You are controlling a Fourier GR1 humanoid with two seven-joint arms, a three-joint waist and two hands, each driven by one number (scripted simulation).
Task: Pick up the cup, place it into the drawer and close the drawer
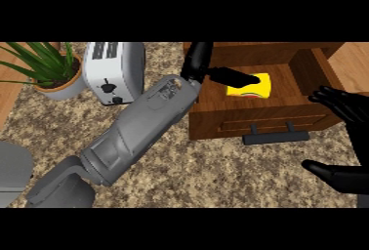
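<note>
A grey forearm crosses a speckled beige stone counter [216, 171] to an open brown wooden drawer [238, 117] with a black bar handle [276, 137]. Its black left hand [220, 73] touches a small yellow cup [254, 87] that sits inside the drawer; whether it grips the cup cannot be told. The black right hand [344, 105] rests open at the right edge, beside the drawer. A white toaster [112, 68] stands to the left.

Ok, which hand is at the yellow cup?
The left hand, stretched into the open drawer at the cup; the right hand rests open at the view's right.
</note>
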